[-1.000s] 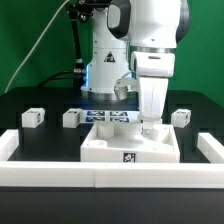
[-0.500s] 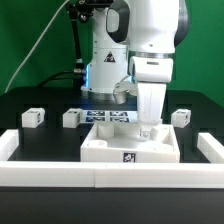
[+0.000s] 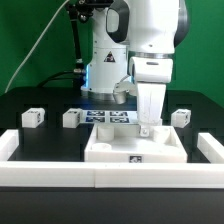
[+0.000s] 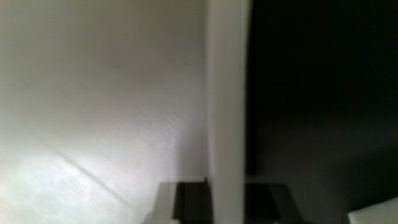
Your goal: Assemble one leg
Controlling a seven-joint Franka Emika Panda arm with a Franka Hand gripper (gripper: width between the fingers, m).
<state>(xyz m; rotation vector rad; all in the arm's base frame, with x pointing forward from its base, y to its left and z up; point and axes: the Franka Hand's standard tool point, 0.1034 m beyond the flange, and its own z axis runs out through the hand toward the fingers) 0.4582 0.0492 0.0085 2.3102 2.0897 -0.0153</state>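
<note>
Nearest me a low white rail [image 3: 50, 172] runs along the table's front. Behind it lies the big white slab [image 3: 112, 146]. The gripper [image 3: 148, 127] is planted on its far edge, right of the middle in the exterior view, fingers close together, though I cannot tell whether they pinch anything. Further back, loose in a row, are one leg [image 3: 33, 117] and a second leg [image 3: 71, 118], then the marker board [image 3: 105, 117], then a third leg [image 3: 181, 117]. No leg looks fitted yet, I'd judge, and the wrist view is blur.
</note>
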